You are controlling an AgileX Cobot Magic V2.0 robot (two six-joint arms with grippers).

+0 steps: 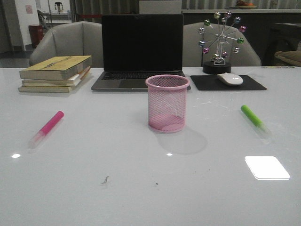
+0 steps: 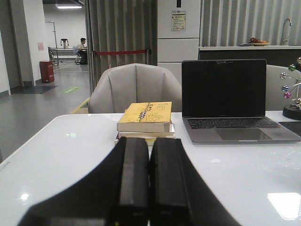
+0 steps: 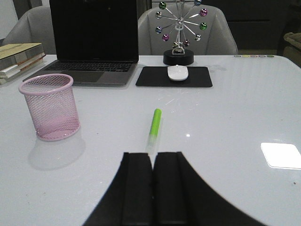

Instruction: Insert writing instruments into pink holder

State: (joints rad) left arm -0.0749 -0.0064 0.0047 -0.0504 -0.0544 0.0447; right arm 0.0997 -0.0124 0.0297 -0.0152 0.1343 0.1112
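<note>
The pink mesh holder [image 1: 167, 103] stands upright and empty at the table's middle, in front of the laptop; it also shows in the right wrist view [image 3: 48, 107]. A pink highlighter [image 1: 47, 128] lies flat on the left, clear cap toward the near edge. A lime green highlighter [image 1: 254, 118] lies flat on the right, and shows in the right wrist view [image 3: 154, 126] just beyond my right gripper [image 3: 153, 157], which is shut and empty. My left gripper [image 2: 150, 143] is shut and empty, facing the books. Neither arm shows in the front view.
An open black laptop [image 1: 141, 52] sits behind the holder. A stack of books [image 1: 55, 73] lies at back left. A white mouse [image 1: 230, 78] rests on a black pad, with a ball ornament [image 1: 221, 40] behind it. Grey chairs stand beyond the table.
</note>
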